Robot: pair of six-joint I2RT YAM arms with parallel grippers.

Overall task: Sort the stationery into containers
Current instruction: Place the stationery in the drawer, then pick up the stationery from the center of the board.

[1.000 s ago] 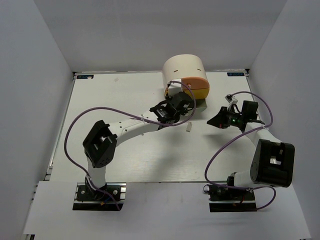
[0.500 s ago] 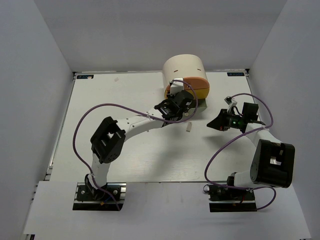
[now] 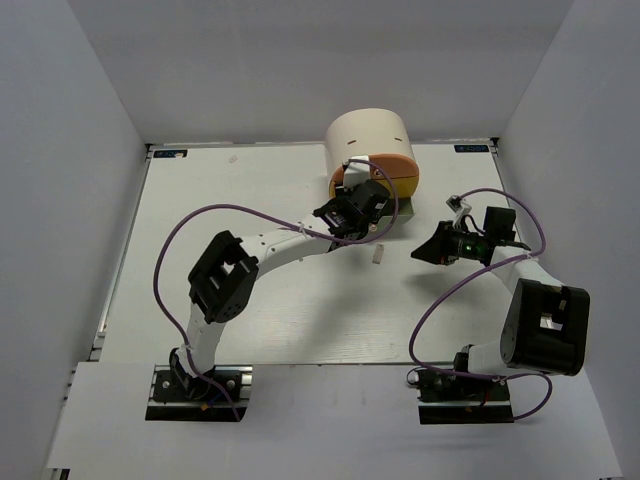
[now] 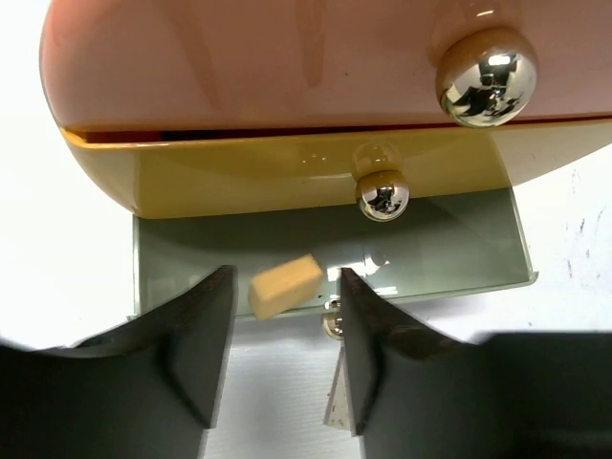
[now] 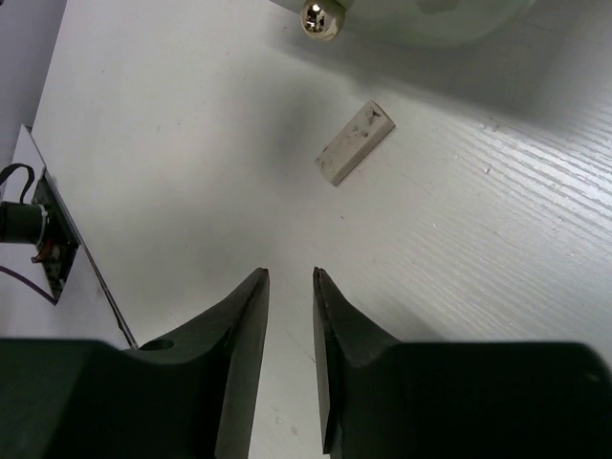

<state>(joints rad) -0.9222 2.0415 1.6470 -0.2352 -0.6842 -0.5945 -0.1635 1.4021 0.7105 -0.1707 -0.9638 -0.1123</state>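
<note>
The cream drum-shaped organiser [image 3: 372,150] stands at the back of the table, and its green bottom drawer [image 4: 430,239] is pulled out under the yellow drawer [image 4: 239,177] and the orange drawer [image 4: 239,57]. My left gripper [image 4: 287,274] hovers open at the drawer's front. A tan eraser [image 4: 285,286] lies tilted and loose between its fingers, over the green drawer, with a gap on its left. A whitish eraser [image 5: 355,142] lies on the table just right of the left gripper [image 3: 365,208]. My right gripper [image 5: 290,273] is open and empty, a short way from this eraser.
Chrome knobs [image 4: 382,194] stick out from the drawer fronts, and the green drawer's knob [image 5: 323,16] shows at the top of the right wrist view. White walls [image 3: 90,140] enclose the table on three sides. Purple cables [image 3: 180,230] loop over both arms.
My left gripper moved closer to the organiser and widened its jaws, letting go of the tan eraser. My right gripper went from shut to open and drifted slightly left.
</note>
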